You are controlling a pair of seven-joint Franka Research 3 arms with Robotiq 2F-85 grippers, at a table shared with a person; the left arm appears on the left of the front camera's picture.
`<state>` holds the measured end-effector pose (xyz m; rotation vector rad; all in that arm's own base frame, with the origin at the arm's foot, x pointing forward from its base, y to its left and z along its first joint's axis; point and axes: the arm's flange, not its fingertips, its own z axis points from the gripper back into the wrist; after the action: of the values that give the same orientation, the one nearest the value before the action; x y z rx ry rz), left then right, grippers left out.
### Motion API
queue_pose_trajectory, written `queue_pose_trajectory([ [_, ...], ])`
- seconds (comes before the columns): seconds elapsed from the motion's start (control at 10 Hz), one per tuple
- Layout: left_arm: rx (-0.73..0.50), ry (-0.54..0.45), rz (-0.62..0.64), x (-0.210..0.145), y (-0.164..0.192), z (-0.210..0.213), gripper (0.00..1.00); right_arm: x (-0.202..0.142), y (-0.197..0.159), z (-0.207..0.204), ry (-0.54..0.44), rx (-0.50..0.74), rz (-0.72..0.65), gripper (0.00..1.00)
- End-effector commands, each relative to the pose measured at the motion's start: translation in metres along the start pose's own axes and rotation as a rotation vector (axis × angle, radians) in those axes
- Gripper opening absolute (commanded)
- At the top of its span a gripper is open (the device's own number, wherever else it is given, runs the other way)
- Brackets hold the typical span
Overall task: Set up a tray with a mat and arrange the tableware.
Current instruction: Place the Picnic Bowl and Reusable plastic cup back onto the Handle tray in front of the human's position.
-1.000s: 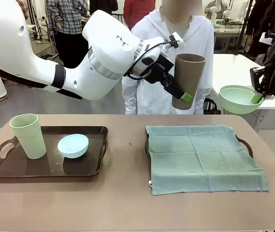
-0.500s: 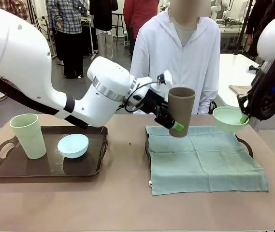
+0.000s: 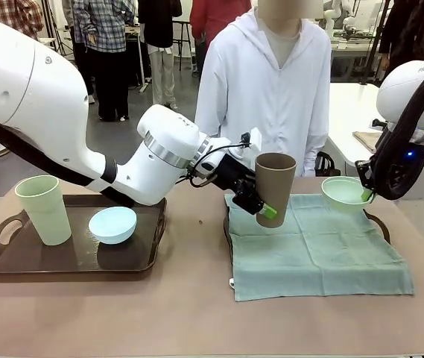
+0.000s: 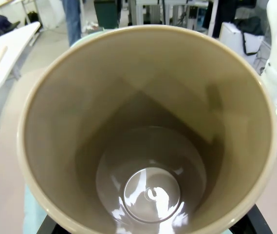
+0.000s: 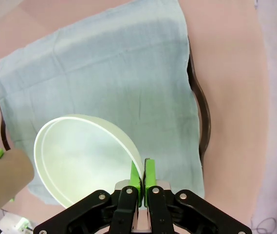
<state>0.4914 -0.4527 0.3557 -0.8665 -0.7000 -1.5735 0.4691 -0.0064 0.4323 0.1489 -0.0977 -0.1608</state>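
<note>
Jaws of the left gripper (image 3: 265,207) are spread wide around the brown tumbler (image 3: 275,183) and hold it by its wall. The jaws of the right gripper (image 3: 366,194) are closed narrow on the rim of the mint green bowl (image 3: 342,192). The tumbler is carried tilted over the far left part of the mat (image 3: 312,250), low above it; whether its base touches the cloth cannot be told. The bowl is held over the far right part of the mat, near the tray handle (image 3: 379,222). The pale green tumbler (image 3: 44,209) and the light blue bowl (image 3: 112,224) are seen on the other tray (image 3: 18,262), on the left.

The step in hand is judged to be the setting down of both pieces on the mat. The tumbler should first be brought upright, so that its base meets the cloth flat. It should then be lowered slowly, because a soft mat can be pushed into folds. The grip should be released only when the weight is carried by the tray. The bowl should be levelled before it is freed, since it is pinched at one edge only and may tip. Both pieces should be kept well apart.
</note>
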Motion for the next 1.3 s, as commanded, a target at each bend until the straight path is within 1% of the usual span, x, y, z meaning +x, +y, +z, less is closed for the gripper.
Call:
queue_pose_trajectory([
  [0.0, 0.004, -0.015, 0.003, 0.005, -0.002, 0.002, 0.81, -0.004, 0.001, 0.008, -0.001, 0.002, 0.002, 0.04],
  [0.2, 0.0, -0.002, -0.002, 0.002, 0.0, 0.0, 0.81, -0.004, 0.001, 0.008, -0.001, 0.002, 0.002, 0.04],
  [0.3, 0.011, -0.013, -0.021, -0.001, 0.003, -0.002, 0.81, -0.001, 0.001, 0.006, -0.005, 0.002, 0.002, 0.04],
  [0.4, -0.006, 0.012, -0.022, -0.008, 0.007, -0.008, 0.81, 0.0, 0.001, -0.004, 0.021, 0.002, -0.007, 0.04],
  [0.5, -0.005, 0.033, -0.01, -0.018, 0.011, -0.015, 0.81, -0.001, 0.003, -0.012, 0.018, -0.009, 0.01, 0.04],
  [0.6, 0.0, 0.034, -0.027, -0.022, 0.016, -0.019, 0.81, 0.0, 0.006, -0.017, 0.021, -0.015, 0.024, 0.04],
  [0.7, 0.007, 0.043, -0.047, -0.028, 0.018, -0.027, 0.81, -0.002, 0.006, -0.023, 0.035, -0.019, 0.075, 0.04],
  [0.9, 0.025, 0.038, -0.082, -0.033, 0.024, -0.035, 0.81, -0.002, 0.009, -0.033, -0.006, -0.008, 0.095, 0.04],
  [1.2, 0.057, 0.027, -0.126, -0.033, 0.027, -0.036, 0.81, 0.001, 0.012, -0.053, -0.004, 0.012, 0.111, 0.04],
])
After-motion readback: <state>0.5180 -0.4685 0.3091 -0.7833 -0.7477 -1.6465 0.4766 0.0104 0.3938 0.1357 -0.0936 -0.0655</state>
